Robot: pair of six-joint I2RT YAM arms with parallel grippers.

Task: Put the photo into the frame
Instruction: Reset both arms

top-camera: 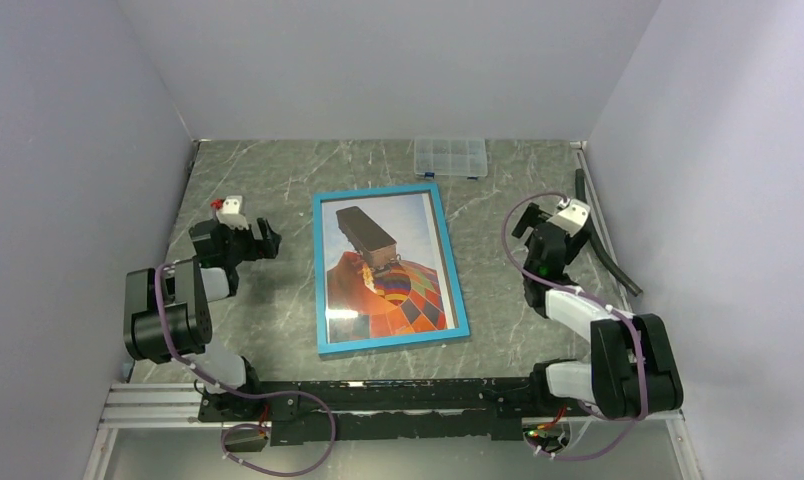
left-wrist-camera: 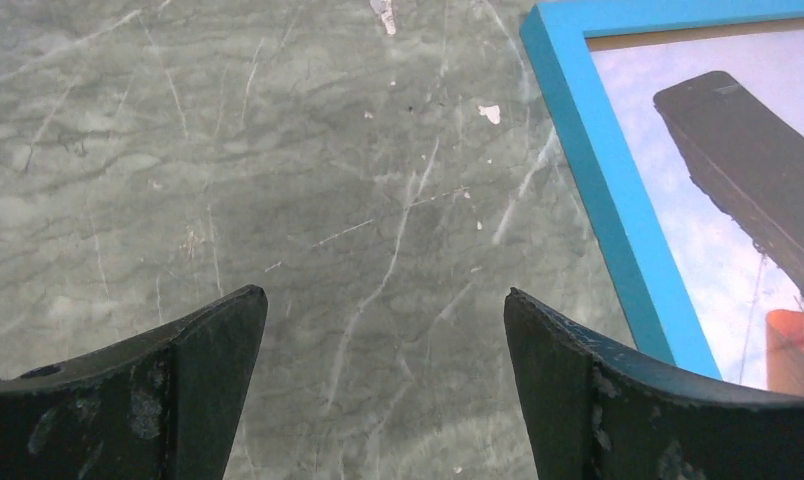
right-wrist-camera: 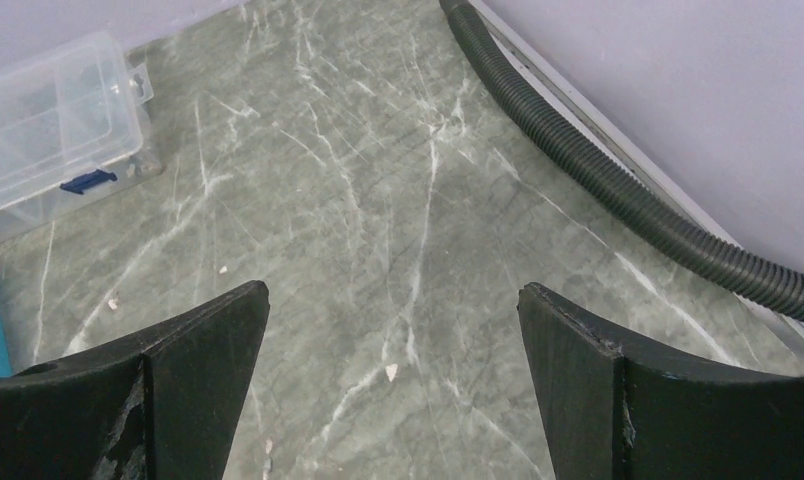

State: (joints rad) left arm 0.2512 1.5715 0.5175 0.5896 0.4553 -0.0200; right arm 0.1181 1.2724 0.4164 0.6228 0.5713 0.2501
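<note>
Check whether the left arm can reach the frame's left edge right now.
Probably yes: the left gripper is open and empty, and only tabletop shows between it and the blue edge of the frame.

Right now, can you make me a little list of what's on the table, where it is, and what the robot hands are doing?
table: grey-green marbled top
frame: bright-blue picture frame, lying flat in the middle between the arms
photo: hot-air balloon print, face up inside the blue border
left gripper: open, over bare table left of the frame, holding nothing
right gripper: open, over bare table on the right, holding nothing
box: clear compartment box at the far edge
hose: black ribbed hose along the right wall
</note>
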